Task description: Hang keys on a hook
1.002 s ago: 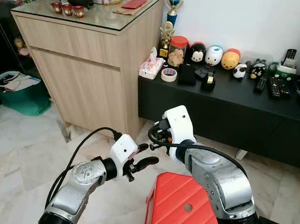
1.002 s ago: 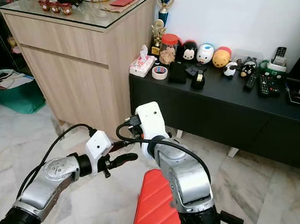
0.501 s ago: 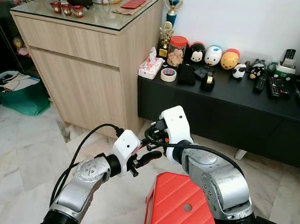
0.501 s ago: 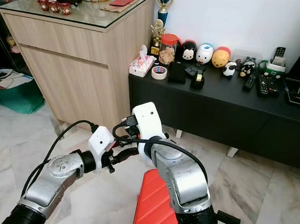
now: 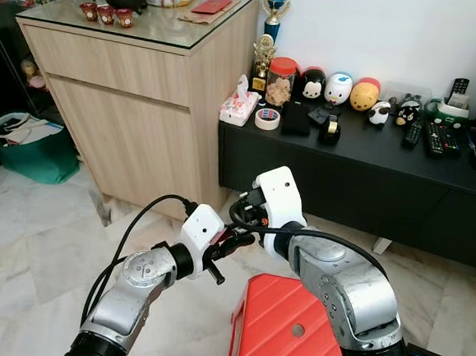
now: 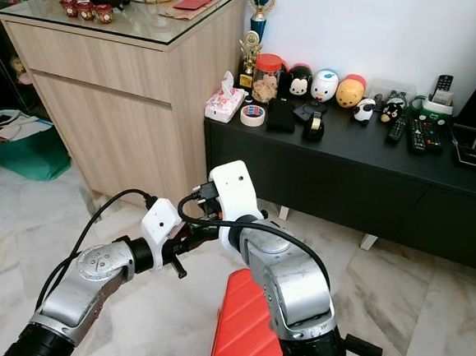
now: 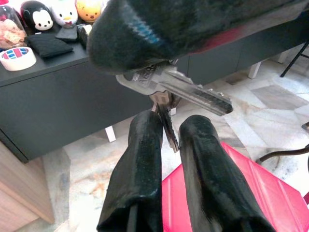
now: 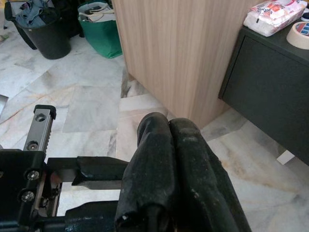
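A bunch of silver keys [image 7: 179,90] hangs under the black fingers [image 7: 159,29] of my right gripper [image 8: 169,130], which is shut on it. My left gripper [image 5: 235,239] meets the right one in front of my chest, above the floor. Its two fingers [image 7: 140,159] are closed on a thin dark piece [image 7: 167,126] that hangs from the bunch. In the eye views the right arm's white wrist [image 5: 276,199] hides the keys. Both left fingers reach in from the left below the right fingertips in the right wrist view.
A tall wooden cabinet [image 5: 145,96] stands ahead on the left. Next to it is a low black console [image 5: 370,180] with toys, tape and remotes. A red case [image 5: 292,331] lies under my right arm. A green bag [image 5: 34,150] sits at far left on the marble floor.
My left gripper has moved up to the right gripper, and its fingers, spread a second ago, have closed. The right arm has barely shifted.
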`<state>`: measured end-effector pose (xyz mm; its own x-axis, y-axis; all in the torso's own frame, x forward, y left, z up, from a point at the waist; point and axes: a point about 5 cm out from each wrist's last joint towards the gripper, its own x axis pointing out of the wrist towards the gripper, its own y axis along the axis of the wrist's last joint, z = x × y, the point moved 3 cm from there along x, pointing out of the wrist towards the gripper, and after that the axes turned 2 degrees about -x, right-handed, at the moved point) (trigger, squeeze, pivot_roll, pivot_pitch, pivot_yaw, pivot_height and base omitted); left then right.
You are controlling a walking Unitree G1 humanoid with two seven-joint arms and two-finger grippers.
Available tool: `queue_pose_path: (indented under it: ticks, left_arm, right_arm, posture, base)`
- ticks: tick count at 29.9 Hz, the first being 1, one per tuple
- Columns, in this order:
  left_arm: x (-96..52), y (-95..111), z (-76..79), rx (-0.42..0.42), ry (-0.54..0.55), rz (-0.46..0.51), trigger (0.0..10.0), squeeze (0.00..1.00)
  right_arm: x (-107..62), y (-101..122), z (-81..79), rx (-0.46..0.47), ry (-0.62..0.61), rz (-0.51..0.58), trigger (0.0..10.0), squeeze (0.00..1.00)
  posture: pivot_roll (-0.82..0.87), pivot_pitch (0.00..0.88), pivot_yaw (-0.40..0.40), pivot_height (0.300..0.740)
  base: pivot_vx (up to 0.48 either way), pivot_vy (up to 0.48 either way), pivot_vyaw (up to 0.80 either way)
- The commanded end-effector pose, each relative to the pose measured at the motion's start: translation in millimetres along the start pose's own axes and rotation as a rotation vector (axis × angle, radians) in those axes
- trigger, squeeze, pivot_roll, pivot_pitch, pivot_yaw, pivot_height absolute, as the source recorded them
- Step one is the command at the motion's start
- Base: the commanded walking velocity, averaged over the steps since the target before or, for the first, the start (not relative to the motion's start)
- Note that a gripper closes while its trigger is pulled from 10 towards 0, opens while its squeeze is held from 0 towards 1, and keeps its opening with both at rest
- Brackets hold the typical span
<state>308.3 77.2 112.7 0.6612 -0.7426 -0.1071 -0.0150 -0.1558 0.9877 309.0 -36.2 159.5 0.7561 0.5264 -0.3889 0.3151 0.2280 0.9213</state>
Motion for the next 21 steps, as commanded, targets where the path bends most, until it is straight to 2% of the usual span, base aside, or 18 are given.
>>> queue_pose_path:
  ticks: [1,15,21]
  left_arm:
    - [-0.2,1.6,-3.9,-0.01,0.01,0.002,0.0,0.0]
    - [-0.5,1.2,-2.2,-0.029,0.0,0.003,0.0,0.0]
    - [-1.6,-0.8,-0.1,-0.038,-0.016,-0.003,0.0,0.0]
  right_arm:
    - [-1.6,8.2,-2.3,-0.017,0.008,0.023,10.0,0.0]
    - [-2.3,7.8,-2.2,-0.013,0.01,0.024,10.0,0.0]
    - [-2.6,6.4,2.5,-0.019,0.003,0.023,10.0,0.0]
  posture:
    - [-0.02,0.0,-0.02,0.716]
    - [-0.02,0.0,-0.021,0.716]
    - [-0.02,0.0,-0.021,0.716]
  base:
    - [0.0,0.0,0.0]
    - [0.0,0.0,0.0]
    - [0.0,0.0,0.0]
